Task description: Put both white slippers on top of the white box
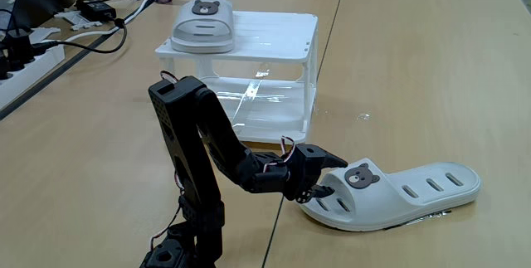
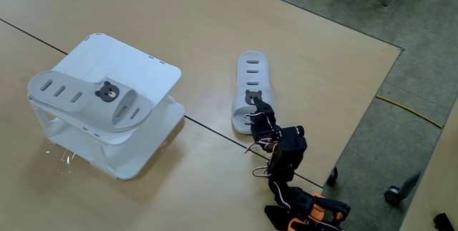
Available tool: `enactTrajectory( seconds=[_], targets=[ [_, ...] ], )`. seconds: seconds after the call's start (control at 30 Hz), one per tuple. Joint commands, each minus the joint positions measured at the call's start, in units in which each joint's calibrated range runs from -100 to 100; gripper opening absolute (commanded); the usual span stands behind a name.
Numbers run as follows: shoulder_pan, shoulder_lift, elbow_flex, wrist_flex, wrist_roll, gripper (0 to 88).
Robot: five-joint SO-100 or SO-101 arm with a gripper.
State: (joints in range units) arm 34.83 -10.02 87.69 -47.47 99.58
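In a fixed view from table level: my claw (image 1: 319,192) is low over the wooden table (image 1: 398,77), its tips at the strap end of the second white slipper (image 1: 398,192), just beside the bear face badge (image 1: 359,177). My fingers seem to pinch the strap's edge, but my own black arm (image 1: 195,148) and the dark tips blur together, and though the claw stands part open, I cannot tell whether it truly grips. This slipper lies flat on the table, right of the white box (image 1: 274,56) and apart from it. The first white slipper (image 1: 203,26) rests on the box's smooth top, at its left part. Cables (image 1: 91,40) lie at the far left.

In a fixed view from above: my claw (image 2: 256,104) meets the near end of the second slipper (image 2: 252,81). The first slipper (image 2: 89,101) lies on the box's top.
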Motion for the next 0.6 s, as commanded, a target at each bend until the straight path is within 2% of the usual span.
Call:
enactTrajectory(
  seconds=[0.0,0.57],
  targets=[
    [0.1,1.5,-4.5,-0.9,0.4,21.9],
    [0.8,26.2,-32.8,-1.1,0.4,21.9]
  ],
)
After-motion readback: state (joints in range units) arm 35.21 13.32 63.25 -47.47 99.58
